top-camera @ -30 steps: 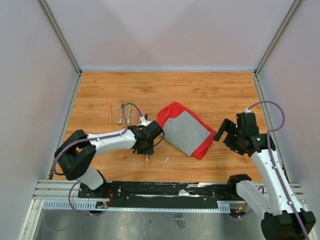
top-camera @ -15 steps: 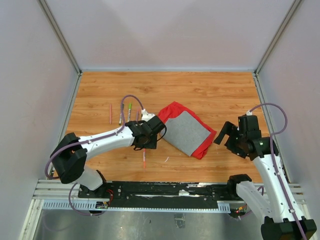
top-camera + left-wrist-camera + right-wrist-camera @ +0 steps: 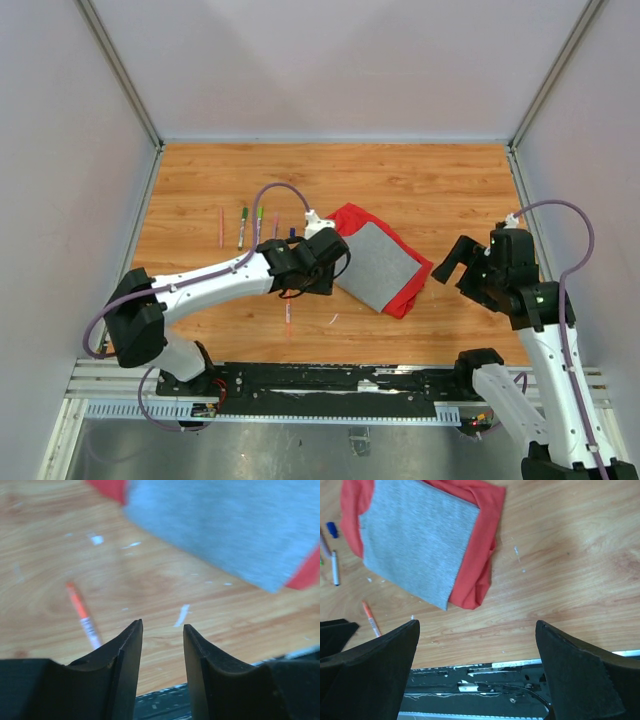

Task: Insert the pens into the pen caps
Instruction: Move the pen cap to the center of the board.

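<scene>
Pen (image 3: 82,614), orange-tipped with white barrel, lies flat; left jaws slightly parted, right jaws wide, both empty.

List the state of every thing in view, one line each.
left gripper, open, empty
right gripper, wide open, empty
orange pen, lying flat on the table, not gripped
other pens, lying in a row farther back
cloth, folded, lying flat

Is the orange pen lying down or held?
Lying down: the orange pen rests flat on the table, outside the open left gripper.
</scene>
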`<state>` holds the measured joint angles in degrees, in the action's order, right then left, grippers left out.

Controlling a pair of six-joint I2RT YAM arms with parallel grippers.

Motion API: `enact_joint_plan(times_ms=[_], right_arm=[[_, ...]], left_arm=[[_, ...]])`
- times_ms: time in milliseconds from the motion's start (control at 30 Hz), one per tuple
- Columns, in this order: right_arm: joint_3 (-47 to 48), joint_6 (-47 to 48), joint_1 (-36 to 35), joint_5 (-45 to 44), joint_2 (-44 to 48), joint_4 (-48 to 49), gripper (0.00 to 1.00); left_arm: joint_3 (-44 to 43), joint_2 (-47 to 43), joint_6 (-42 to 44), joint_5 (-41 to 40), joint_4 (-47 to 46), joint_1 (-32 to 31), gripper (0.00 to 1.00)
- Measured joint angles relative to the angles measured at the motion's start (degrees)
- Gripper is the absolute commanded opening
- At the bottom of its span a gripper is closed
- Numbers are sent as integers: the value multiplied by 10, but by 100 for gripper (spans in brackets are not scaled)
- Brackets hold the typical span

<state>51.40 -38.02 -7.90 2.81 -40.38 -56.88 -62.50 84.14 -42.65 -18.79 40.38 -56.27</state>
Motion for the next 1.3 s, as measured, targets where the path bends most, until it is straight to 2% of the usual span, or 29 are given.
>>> enact_joint_plan(times_ms=[233, 400, 767, 1067, 1167, 1300], right_arm=[[85, 2, 0, 42, 7, 11, 99], [146, 2, 0, 76, 3, 26, 99], [221, 16, 0, 105, 3, 24, 99], [234, 53, 0, 116, 2, -3, 99], [233, 61, 0, 123, 8, -11, 99], [224, 68, 0, 129, 21, -16, 99]], left_arm=[[-88, 88, 21, 107, -104, -48, 39], [-183, 203, 24, 188, -174, -70, 35], [-358, 407, -40, 315, -311, -115, 34], [-567, 582, -78, 405, -336, -155, 32], [-606, 618, -86, 430, -336, -167, 32], [-616, 642, -93, 447, -337, -180, 32]])
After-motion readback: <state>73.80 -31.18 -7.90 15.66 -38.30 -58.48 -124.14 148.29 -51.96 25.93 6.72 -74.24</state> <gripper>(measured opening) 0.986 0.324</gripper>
